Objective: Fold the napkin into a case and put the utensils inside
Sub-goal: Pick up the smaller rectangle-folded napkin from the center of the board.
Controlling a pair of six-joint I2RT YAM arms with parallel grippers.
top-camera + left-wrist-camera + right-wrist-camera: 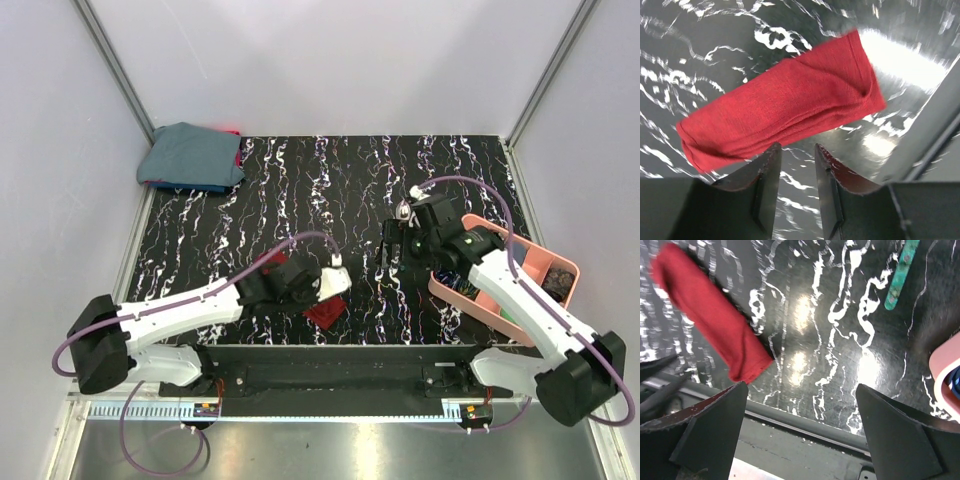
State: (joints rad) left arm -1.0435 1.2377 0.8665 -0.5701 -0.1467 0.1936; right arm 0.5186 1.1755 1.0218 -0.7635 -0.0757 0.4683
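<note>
The napkin lies folded into a narrow dark red case [785,105] on the black marbled table. In the top view, the case [325,313] is partly covered by my left arm. My left gripper [797,150] hovers just at its near long edge, open, with only bare table between the fingers. My right gripper [800,390] stands open wide above the middle of the table, with one end of the case [710,320] to its upper left. Of the utensils, one teal handle [900,275] lies on the table, far from the fingers.
A pink compartment tray [545,262] sits at the right edge under my right arm, and its rim [947,372] shows in the right wrist view. A blue-grey cloth bundle [190,155] lies at the back left corner. White walls enclose the table.
</note>
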